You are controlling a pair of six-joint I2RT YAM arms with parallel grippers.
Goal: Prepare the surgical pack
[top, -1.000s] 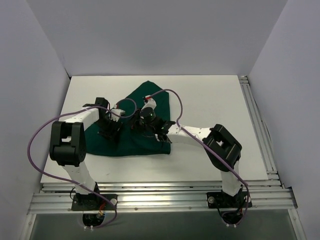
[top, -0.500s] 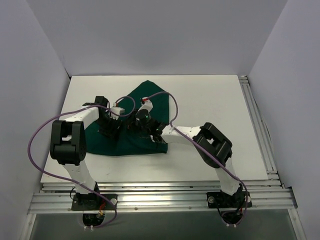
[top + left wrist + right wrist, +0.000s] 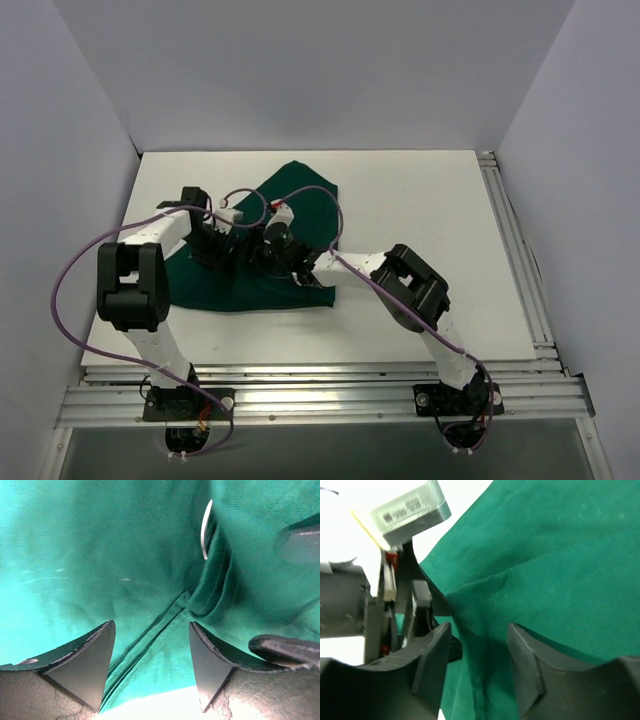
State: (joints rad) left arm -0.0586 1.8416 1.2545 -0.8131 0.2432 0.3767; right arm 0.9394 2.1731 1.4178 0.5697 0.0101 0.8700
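I've got the green cloth [image 3: 285,285] on the table [image 3: 420,200], folded up, only a steel rim [image 3: 204,527] peeking from a fold, left hand [image 3: 151,630] and right hand [image 3: 479,630] both spread over it, pinching nothing, so wrapping looks mostly done, last folds left.

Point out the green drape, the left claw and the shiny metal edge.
green drape [image 3: 250,295]: top external view, its flat near part.
left claw [image 3: 150,624]: left wrist view, midway between its fingertips.
shiny metal edge [image 3: 203,530]: left wrist view, curved strip showing from a fold.
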